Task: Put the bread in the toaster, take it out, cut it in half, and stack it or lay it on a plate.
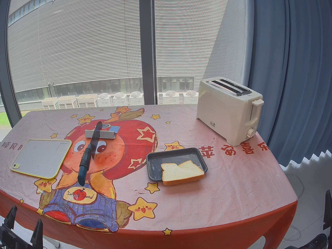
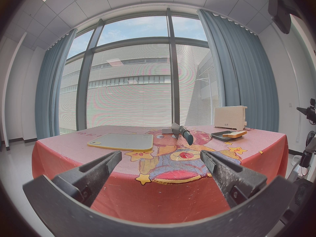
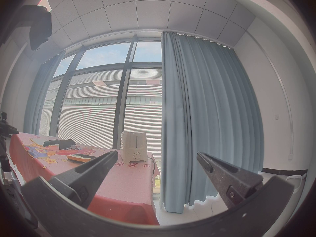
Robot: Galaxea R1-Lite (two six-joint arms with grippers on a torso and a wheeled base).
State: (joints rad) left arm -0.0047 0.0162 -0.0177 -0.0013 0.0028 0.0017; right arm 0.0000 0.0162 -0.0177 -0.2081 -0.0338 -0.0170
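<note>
Overhanging the tray [image 1: 152,160] lies pale uncut bread [image 1: 181,172]; left gripper [image 2: 160,155], right gripper [image 3: 157,154] fingers [image 3: 230,181] spread.

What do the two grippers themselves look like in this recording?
The left gripper and right gripper look alike: two dark grey, wedge-shaped fingers tapering to blunt tips, each with a small screw near its base, set on a curved dark grey bar. The finger surfaces are scuffed with pale specks.
</note>
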